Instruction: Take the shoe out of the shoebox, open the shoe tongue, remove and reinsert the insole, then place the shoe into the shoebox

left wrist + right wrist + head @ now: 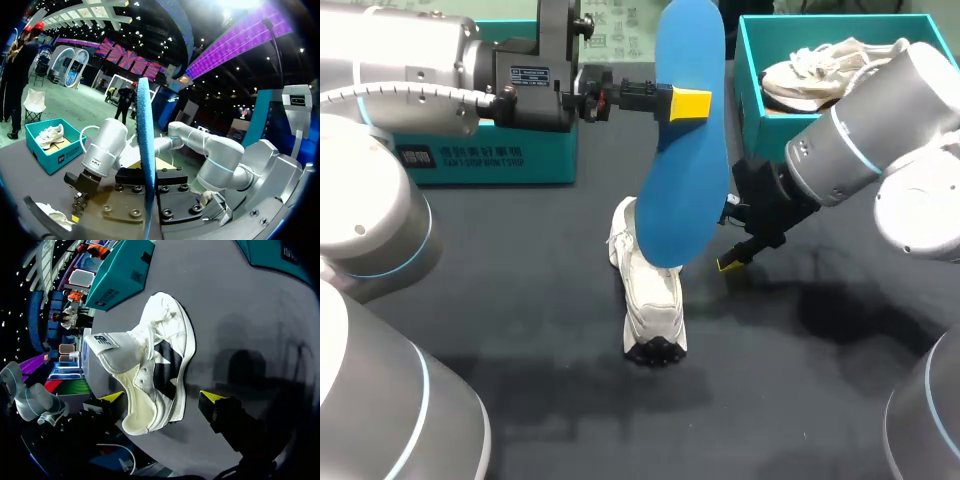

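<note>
While the left end effector (682,103) grips the blue insole (685,200), the right end effector (162,399) gapes near the shoe (160,355).

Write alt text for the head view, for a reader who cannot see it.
The left gripper holds a blue insole upright over a white shoe standing on the dark table. The right gripper sits open beside the shoe, and a teal shoebox at the back right holds a second shoe.

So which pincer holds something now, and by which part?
The left pincer grips the blue insole by one long edge. The right pincer is open and holds nothing.
</note>
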You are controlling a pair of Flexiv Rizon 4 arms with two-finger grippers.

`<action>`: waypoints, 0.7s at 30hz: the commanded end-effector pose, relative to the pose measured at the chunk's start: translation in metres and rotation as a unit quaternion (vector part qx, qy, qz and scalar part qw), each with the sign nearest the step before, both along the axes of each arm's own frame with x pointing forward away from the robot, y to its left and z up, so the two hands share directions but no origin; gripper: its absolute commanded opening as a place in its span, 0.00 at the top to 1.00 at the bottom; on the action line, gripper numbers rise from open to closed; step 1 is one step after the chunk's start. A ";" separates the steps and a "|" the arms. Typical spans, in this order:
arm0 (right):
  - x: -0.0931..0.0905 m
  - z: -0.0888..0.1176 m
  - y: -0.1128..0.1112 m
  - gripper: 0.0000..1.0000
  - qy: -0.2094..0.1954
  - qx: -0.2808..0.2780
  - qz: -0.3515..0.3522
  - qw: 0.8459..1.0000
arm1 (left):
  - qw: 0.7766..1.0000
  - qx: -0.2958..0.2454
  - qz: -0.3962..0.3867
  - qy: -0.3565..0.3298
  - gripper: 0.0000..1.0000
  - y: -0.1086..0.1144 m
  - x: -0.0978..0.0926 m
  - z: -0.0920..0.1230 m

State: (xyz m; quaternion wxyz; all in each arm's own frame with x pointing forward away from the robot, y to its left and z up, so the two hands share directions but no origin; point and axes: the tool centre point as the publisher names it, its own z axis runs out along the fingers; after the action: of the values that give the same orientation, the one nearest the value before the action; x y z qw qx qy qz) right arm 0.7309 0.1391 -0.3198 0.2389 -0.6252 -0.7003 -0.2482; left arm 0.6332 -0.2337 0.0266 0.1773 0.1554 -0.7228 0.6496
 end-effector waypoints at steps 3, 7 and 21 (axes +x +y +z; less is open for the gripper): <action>-0.004 0.002 -0.004 0.00 -0.002 0.002 -0.002 1.000 | 1.000 -0.004 0.003 -0.024 1.00 -0.001 0.000 0.003; -0.003 0.011 -0.004 0.00 0.012 0.062 0.008 0.998 | 0.995 -0.030 -0.012 -0.092 1.00 0.004 0.001 0.011; 0.002 0.023 -0.016 0.00 0.041 0.212 0.026 0.976 | 0.940 0.055 -0.045 -0.335 1.00 0.011 0.024 0.014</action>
State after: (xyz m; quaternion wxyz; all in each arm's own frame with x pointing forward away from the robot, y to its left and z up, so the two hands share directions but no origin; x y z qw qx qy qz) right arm 0.7325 0.1264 -0.2895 0.3749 -0.5630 -0.6515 -0.3435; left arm 0.6502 -0.2216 0.0340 -0.0145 -0.0505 -0.7485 0.6611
